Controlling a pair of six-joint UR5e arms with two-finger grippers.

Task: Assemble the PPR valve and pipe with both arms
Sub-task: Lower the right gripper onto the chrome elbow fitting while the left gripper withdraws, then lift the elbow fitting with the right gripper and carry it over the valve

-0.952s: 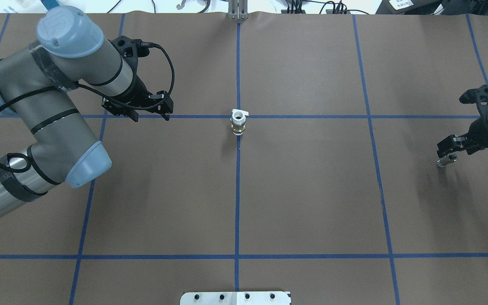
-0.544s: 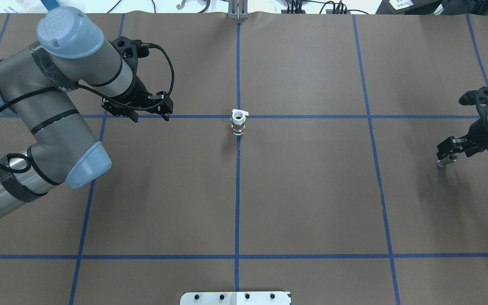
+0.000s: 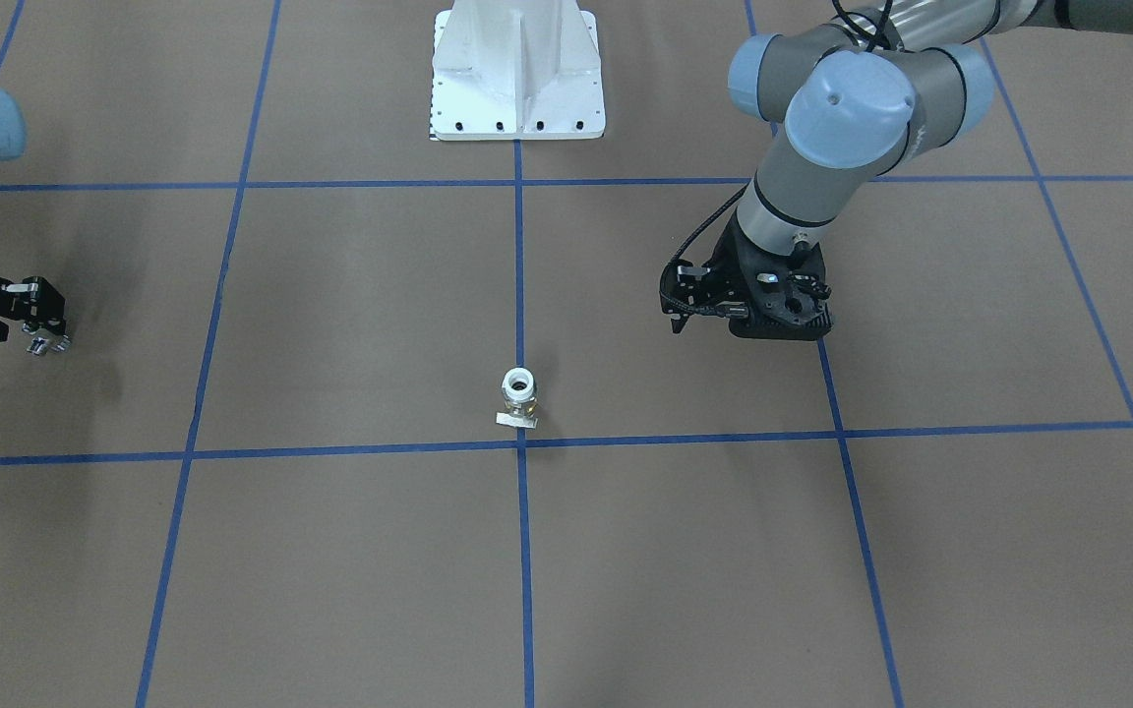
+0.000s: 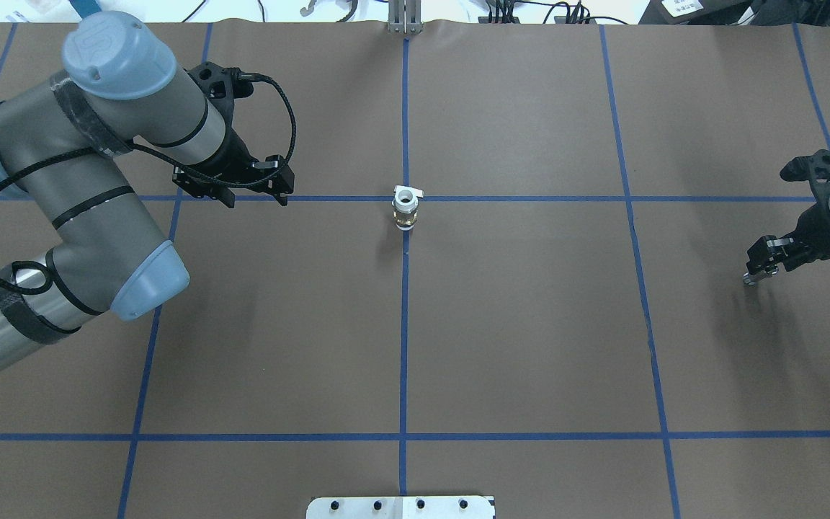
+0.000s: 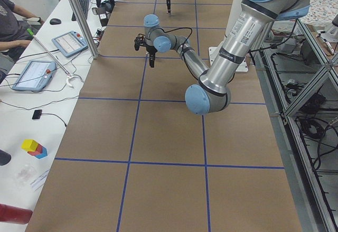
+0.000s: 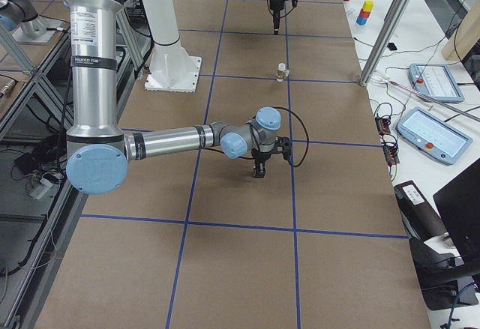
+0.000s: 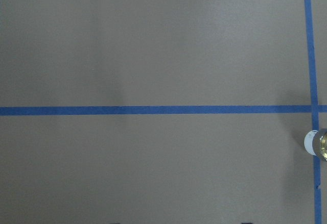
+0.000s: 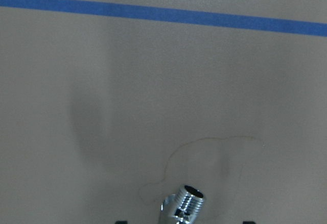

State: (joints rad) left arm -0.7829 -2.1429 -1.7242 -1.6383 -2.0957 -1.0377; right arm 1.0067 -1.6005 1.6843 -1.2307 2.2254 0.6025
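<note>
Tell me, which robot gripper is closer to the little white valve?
Left. The left gripper hangs beside the valve; the right gripper, closing around the chrome pipe, is much farther.

Seen from the front: right gripper (image 3: 35, 339) at the far left edge, closing on a small shiny pipe (image 3: 38, 345), apparently just above the table (image 3: 330, 570). Well off to its side, near the centre tape cross, the valve (image 3: 517, 397) standing upright, mouth up. Beyond that, left gripper (image 3: 724, 320) hanging well above the table, fingers open.
</note>
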